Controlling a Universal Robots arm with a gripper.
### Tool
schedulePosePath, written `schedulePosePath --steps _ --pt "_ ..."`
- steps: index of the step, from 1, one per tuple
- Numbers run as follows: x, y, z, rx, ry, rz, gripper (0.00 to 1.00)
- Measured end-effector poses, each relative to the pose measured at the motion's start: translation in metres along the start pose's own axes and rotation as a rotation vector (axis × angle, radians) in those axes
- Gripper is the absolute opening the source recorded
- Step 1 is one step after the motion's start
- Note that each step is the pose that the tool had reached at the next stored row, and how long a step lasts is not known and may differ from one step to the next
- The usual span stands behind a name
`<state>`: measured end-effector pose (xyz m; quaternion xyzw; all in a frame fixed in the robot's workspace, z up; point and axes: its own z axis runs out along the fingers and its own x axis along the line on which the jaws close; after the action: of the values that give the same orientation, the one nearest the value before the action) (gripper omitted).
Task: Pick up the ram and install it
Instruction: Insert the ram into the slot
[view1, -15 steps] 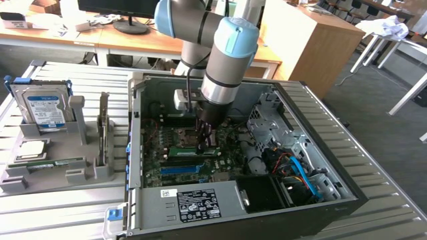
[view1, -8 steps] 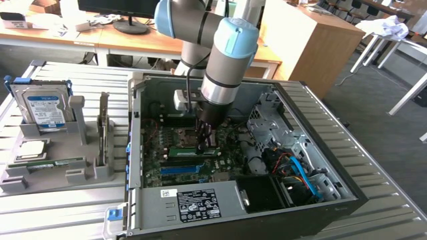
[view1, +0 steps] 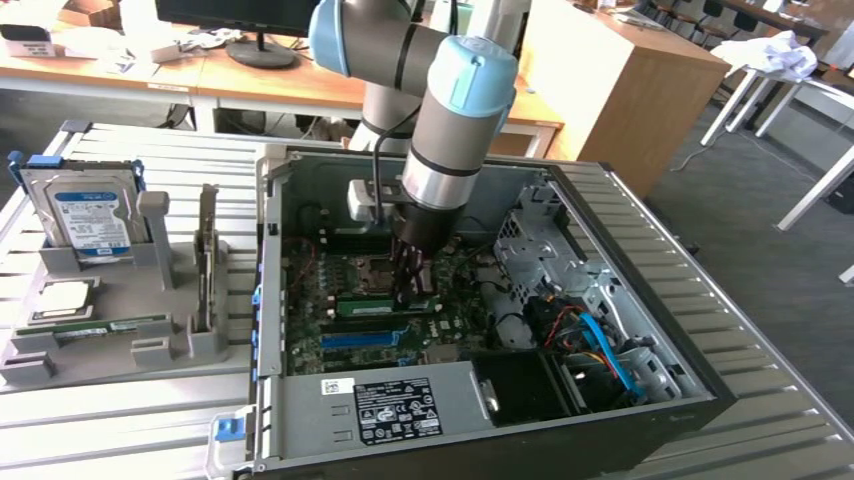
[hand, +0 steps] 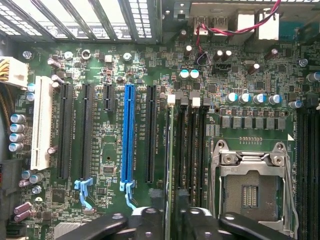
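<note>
Pincer fingers apart astride the ram seated in the motherboard; slatted metal table beneath.

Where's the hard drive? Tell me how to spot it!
Start at the big open computer case; on the exterior view's left of it sits a grey holder rack. The hard drive stands upright at the rack's far end. It is a silver box with a blue-and-white label, much bigger than the small square chip and the thin green stick lying in front of it.

Green ram, black slot
</note>
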<state>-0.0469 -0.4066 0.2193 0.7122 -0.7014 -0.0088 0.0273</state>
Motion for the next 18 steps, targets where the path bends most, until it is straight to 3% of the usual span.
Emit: schedulePosePath --steps 1,5,12,14,18 --pt "0.000 0.0000 -0.0001 -0.0001 0.0001 0.000 0.26" --pt "0.000 0.0001 -0.0013 -0.0001 0.0003 0.000 0.26" --pt "-0.001 0.0007 -0.0119 -0.0001 0.0001 0.000 0.26" --pt "-0.002 0.0007 -0.0137 -0.0001 0.0002 0.000 0.24" --pt "-0.002 0.0009 -0.0175 -0.0001 0.0003 0.000 0.10"
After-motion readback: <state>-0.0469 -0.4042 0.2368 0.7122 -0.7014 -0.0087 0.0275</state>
